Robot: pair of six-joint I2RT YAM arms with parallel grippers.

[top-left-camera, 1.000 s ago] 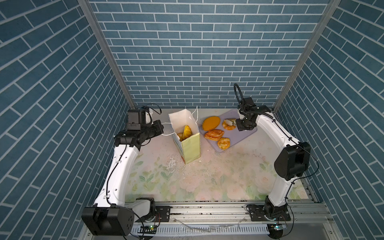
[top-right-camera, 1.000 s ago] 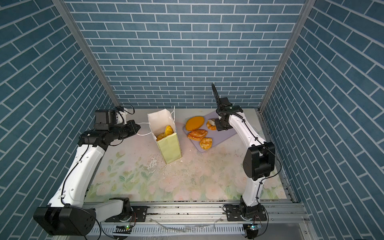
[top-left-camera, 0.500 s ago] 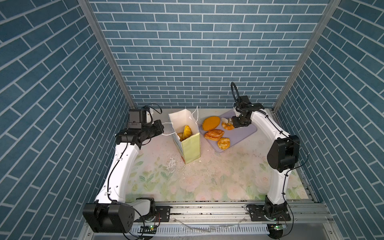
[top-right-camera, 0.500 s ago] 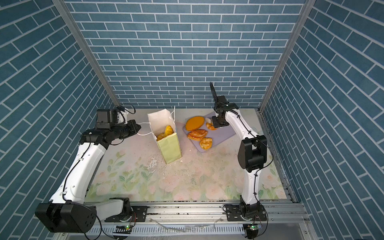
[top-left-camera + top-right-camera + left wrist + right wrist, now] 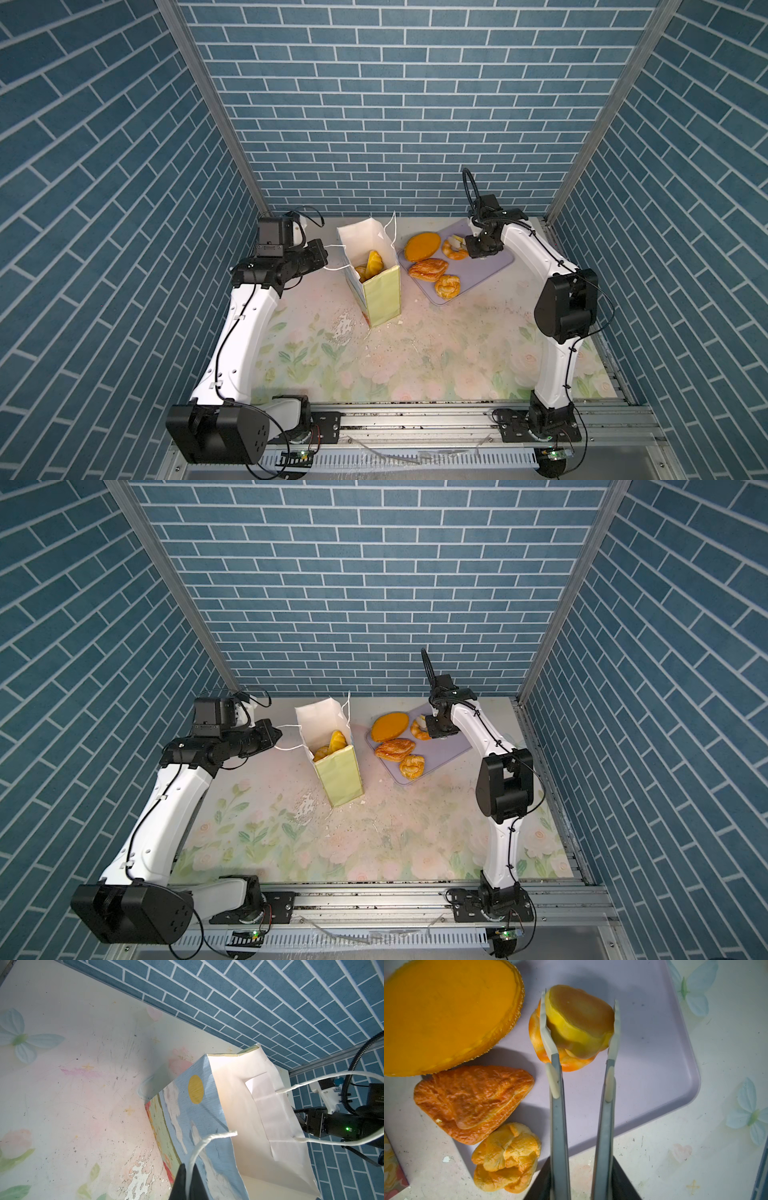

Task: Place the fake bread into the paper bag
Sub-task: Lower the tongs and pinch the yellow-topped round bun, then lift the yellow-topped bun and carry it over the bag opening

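Observation:
The paper bag (image 5: 380, 291) (image 5: 338, 779) (image 5: 197, 1118) stands open in the middle, with fake bread (image 5: 374, 262) (image 5: 336, 739) inside. My left gripper (image 5: 323, 256) (image 5: 276, 734) (image 5: 188, 1184) is shut on its white cord handle (image 5: 199, 1147). My right gripper (image 5: 459, 246) (image 5: 424, 726) (image 5: 580, 1014) is shut on a small yellow-brown roll (image 5: 579, 1022) that sits over an orange roll (image 5: 566, 1064) on the tray. A flat round bun (image 5: 422, 246) (image 5: 446, 1014), a triangular pastry (image 5: 428, 269) (image 5: 473, 1101) and a knotted roll (image 5: 447, 286) (image 5: 506, 1157) lie beside it.
The lilac tray (image 5: 494, 262) (image 5: 453, 750) (image 5: 654, 1064) lies at the back right, close to the bag's right side. The floral table cover (image 5: 415, 353) is scuffed and flaking in front of the bag. Blue brick walls close in the back and both sides.
My right jaws have narrowed onto the small roll, and the right arm's elbow has shifted. The left arm, the bag and the other pastries have not moved.

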